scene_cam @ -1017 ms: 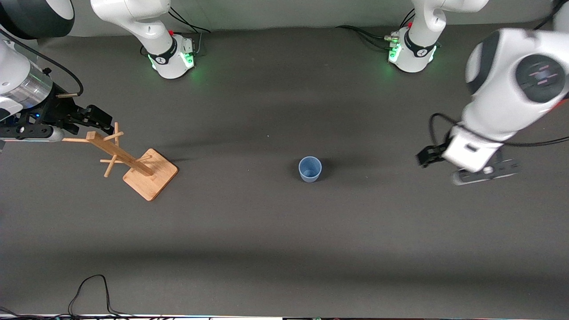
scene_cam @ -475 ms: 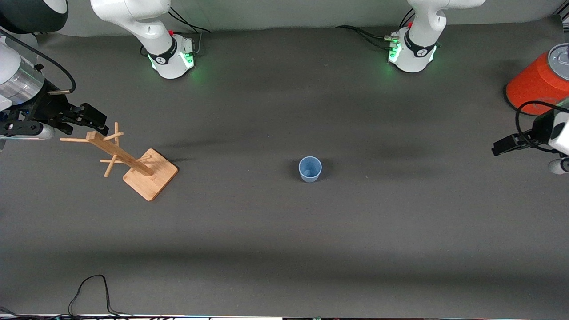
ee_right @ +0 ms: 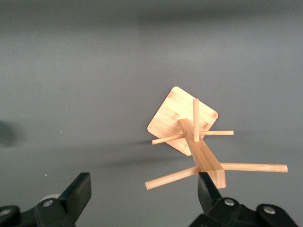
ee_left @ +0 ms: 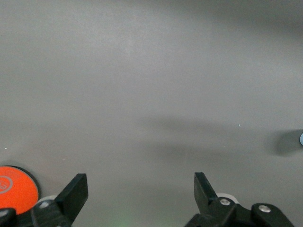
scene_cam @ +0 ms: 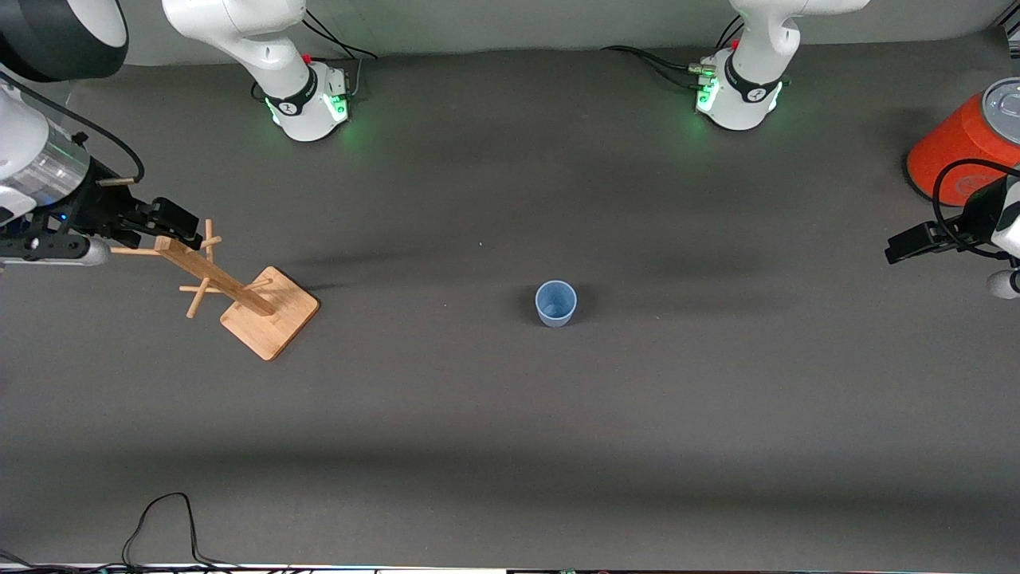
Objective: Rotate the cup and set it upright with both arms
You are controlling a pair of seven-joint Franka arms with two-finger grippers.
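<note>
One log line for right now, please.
cup: upright, free, mid-table | left gripper: open, near orange can | right gripper: open, over wooden rack

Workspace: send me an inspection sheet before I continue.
Surface: dark mat, bare parts look clean.
Job's things: cup upright, mouth up, mid-table, untouched.
Clutter: wooden rack toward the right arm's end; orange can toward the left arm's end.
Grippers: right gripper open, over the rack's top; left gripper open, over the mat beside the can; both empty.
Cables: black cable at the mat's near edge; leads at both bases.
Surroundings: nothing seen.
</note>
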